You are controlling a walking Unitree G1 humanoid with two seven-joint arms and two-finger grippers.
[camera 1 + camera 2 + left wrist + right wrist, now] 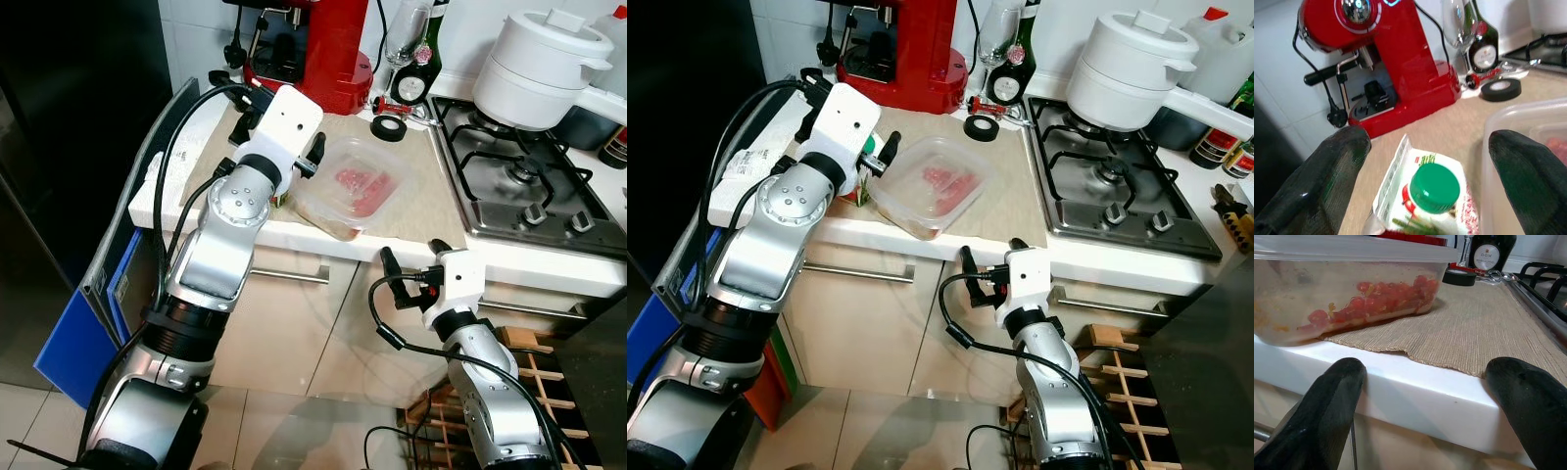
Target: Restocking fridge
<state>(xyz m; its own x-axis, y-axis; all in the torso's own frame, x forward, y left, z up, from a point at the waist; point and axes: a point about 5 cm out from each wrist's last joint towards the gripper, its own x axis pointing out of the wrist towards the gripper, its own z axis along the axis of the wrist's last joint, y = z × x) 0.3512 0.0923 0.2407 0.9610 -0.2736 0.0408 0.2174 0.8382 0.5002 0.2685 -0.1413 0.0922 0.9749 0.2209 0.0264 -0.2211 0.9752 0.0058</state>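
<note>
Centrally, a clear plastic container [351, 188] sits on a beige woven mat [1484, 333] near the front edge of the white counter [1415, 396]. It is shallow, rectangular with rounded corners, and lidded; through its translucent walls a layer of red chopped food shows on the bottom, with some yellowish residue at one end. One corner of the container overhangs the mat's edge toward the counter front.

Just beside the container, on the side away from the gas hob [519, 176], stands a small carton [1425, 200] with a green screw cap, white sides and red and green print. The left gripper [1427, 161] hovers above this carton, fingers spread wide on either side of the cap, touching nothing.

The right gripper [1425, 391] is held just in front of the counter edge, level with the container, its two fingers [390, 262] apart and empty.

Behind the container stand a red espresso machine [318, 49], a roll of black tape [389, 127], a wine glass [407, 34] and a dark bottle [1017, 54]. A white pot [539, 64] rests on the hob.
</note>
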